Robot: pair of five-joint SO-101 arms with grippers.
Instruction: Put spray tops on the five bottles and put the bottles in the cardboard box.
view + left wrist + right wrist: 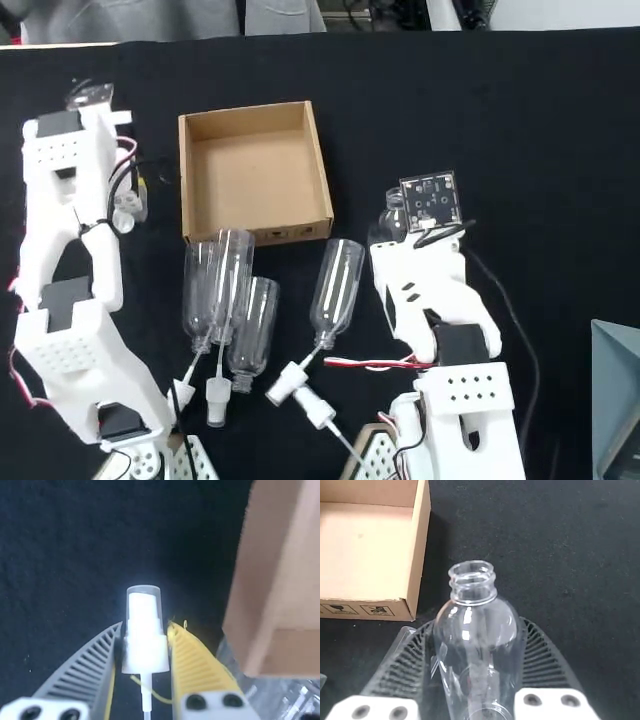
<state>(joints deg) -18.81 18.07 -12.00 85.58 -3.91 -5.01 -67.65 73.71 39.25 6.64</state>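
I am holding a spray top (144,612) in the left pincer (145,630), which is squeezing it at its collar. Its cap end is pointing out past the fingertips, and its thin tube is running back toward the wrist. The right pincer (475,624) is gripping a clear bottle (472,605) round its body, with the open neck pointing out past the fingertips.

The cardboard box (250,175) is sitting between the two arms. So the top is waiting left of the box and the bottle right of it, well apart. I am thinking the tube must end up facing that open neck, and the left arm will need to turn for that.

Four more bottles (337,285) are lying on the bench (540,120) on the near side of the box, with loose spray tops (285,380) nearer again.

The tube's end and the bottle's bottom are getting cut off at the picture edges. From above, the left arm is hiding most of its pincer.
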